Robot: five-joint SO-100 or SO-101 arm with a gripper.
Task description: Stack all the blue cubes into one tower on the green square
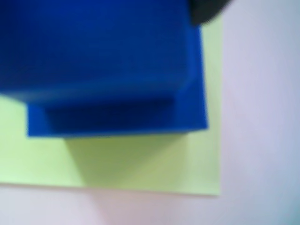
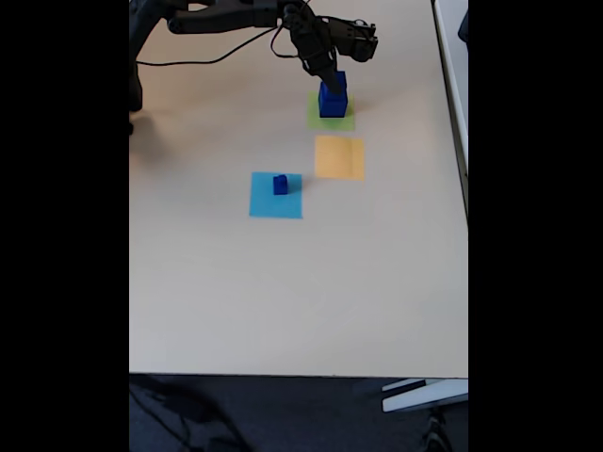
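Beneath the gripper [image 2: 330, 75], the tower's [image 2: 332, 100] upper cube is partly hidden.

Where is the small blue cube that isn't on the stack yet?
In the fixed view, the small blue cube sits on the light blue square, near its upper middle, left of and below the orange square, apart from the tower.

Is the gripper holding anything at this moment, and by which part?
It seems to hold the upper blue cube by its top, on the larger cube on the green square. The gripper is too small to confirm the grip.
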